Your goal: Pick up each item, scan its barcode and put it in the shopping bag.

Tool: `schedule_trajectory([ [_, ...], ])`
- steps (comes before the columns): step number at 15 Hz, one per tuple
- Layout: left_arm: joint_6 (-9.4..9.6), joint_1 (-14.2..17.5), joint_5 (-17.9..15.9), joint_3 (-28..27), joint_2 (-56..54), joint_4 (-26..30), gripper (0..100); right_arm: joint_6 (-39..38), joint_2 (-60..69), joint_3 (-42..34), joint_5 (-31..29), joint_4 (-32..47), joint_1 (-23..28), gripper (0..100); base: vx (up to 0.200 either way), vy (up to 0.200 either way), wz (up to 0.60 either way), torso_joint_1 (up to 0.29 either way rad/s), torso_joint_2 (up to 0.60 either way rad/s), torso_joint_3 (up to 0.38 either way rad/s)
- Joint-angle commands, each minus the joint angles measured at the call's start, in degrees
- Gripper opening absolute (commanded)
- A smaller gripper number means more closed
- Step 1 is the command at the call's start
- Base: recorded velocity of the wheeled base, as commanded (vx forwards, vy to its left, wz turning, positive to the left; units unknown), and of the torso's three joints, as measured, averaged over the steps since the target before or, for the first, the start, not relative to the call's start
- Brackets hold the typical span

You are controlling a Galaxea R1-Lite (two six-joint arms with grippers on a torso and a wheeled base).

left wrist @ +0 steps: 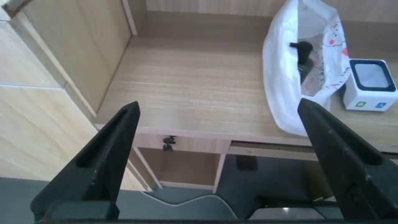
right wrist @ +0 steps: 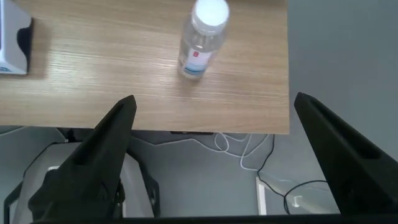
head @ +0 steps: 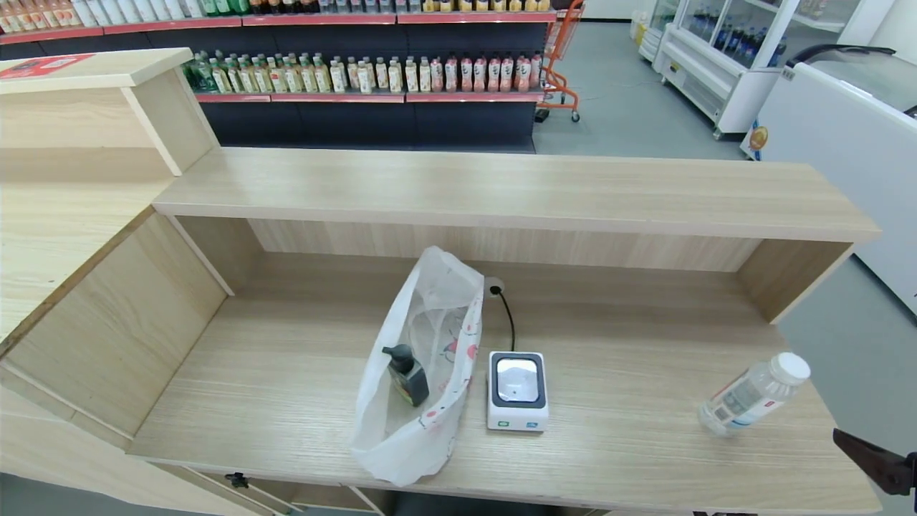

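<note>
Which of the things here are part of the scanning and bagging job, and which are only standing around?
For the job: shopping bag; pump bottle inside it; barcode scanner; water bottle on the counter.
Just around: drink shelves; orange cart; white freezer.

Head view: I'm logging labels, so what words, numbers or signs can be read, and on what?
No text can be read.
water bottle: red and white label, print too small.
pump bottle in the shopping bag: label too blurred.
scanner: two small coloured marks, no legible words.
red sign on the side counter: blurred.
</note>
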State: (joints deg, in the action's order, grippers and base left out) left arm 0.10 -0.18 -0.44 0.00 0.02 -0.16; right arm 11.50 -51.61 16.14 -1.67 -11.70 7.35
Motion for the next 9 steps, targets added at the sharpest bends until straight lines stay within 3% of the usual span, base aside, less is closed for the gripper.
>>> schedule_trajectory([
  [1,-0.01,0.0,0.0,0.0,0.0,0.0,100,0.0,0.0,-0.2,0.0,0.3,0.0,100,0.000,-0.200,0.00,0.002,0.00,-0.002],
  [7,-0.01,0.0,-0.1,0.0,0.0,0.0,100,0.0,4.0,-0.5,0.4,7.7,-0.3,100,-0.200,-0.200,0.00,0.005,0.00,0.000],
  [9,-0.10,0.0,-0.1,0.0,0.1,0.0,100,0.1,4.7,-0.5,0.3,10.4,-0.3,100,0.000,0.000,0.00,0.000,0.00,0.000],
])
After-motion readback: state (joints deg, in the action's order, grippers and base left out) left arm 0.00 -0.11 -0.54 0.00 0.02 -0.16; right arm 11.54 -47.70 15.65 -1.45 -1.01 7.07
